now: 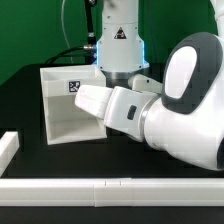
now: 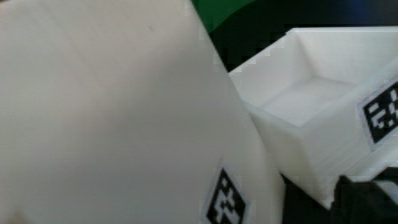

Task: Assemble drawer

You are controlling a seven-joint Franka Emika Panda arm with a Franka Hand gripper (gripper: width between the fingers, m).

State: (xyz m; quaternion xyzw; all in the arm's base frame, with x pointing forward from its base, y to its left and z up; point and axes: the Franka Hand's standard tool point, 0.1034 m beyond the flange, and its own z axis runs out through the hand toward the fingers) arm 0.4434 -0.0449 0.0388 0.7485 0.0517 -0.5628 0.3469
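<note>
The drawer's large white housing (image 1: 62, 105) stands on the black table at the exterior view's left. Its open side faces the camera and a square tag (image 1: 72, 86) sits near its top. My gripper (image 1: 97, 106) reaches in from the right against the housing's right wall, and its fingertips are hidden there. In the wrist view a big white panel (image 2: 107, 110) with a tag (image 2: 228, 200) fills most of the picture. Beside it is an open white box part (image 2: 311, 95) with another tag (image 2: 382, 112). One dark finger (image 2: 366, 196) shows at the edge. No knobbed tray is clearly visible.
A long low white rail (image 1: 100, 186) runs along the table's front, with another piece (image 1: 8, 148) at the exterior view's left. My bulky white arm (image 1: 185, 100) fills the right side. Cables and a green backdrop lie behind.
</note>
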